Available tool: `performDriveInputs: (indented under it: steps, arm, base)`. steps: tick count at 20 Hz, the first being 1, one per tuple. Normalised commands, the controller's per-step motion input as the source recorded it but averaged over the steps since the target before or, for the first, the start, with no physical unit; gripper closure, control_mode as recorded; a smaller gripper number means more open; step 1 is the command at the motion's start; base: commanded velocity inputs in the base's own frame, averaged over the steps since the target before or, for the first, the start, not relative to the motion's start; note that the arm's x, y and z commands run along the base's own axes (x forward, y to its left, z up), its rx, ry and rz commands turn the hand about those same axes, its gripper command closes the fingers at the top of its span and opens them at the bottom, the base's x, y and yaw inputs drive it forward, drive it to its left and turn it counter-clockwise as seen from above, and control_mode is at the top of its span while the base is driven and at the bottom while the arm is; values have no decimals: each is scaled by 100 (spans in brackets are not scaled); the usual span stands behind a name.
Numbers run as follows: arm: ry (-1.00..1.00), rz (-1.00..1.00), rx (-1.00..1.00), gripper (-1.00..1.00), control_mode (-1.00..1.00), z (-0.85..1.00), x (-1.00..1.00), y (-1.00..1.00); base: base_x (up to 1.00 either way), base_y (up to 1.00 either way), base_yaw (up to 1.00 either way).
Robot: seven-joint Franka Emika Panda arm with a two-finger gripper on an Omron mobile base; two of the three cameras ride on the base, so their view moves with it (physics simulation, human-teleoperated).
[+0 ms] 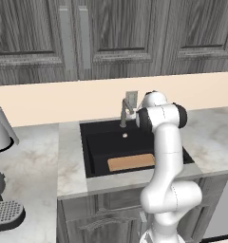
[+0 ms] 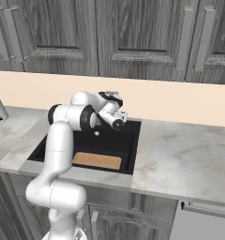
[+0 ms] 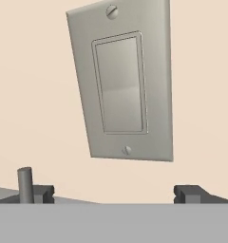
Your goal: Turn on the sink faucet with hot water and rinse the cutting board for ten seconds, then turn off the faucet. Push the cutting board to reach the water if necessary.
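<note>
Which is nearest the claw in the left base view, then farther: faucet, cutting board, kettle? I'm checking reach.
1. The small grey metal faucet, right beside the claw at the black sink's back edge.
2. The flat tan wooden cutting board, below in the basin's front.
3. The grey kettle, far left on the counter.

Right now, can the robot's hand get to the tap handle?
Probably yes. The gripper hangs open facing the wall switch, right beside the faucet, and nothing stands between them.
</note>
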Motion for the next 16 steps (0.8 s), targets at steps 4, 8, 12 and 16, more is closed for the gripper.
performDriveInputs:
  steps: [4, 8, 12, 16]
  arm:
    - [0, 0, 0, -100, -100, 0, 0, 0]
    - [0, 0, 0, -100, -100, 0, 0, 0]
    - [0, 0, 0, -100, -100, 0, 0, 0]
    - [0, 0, 0, -100, -100, 0, 0, 0]
  base:
    - [0, 0, 0]
    - [0, 0, 0]
    - [0, 0, 0]
    - [0, 0, 0]
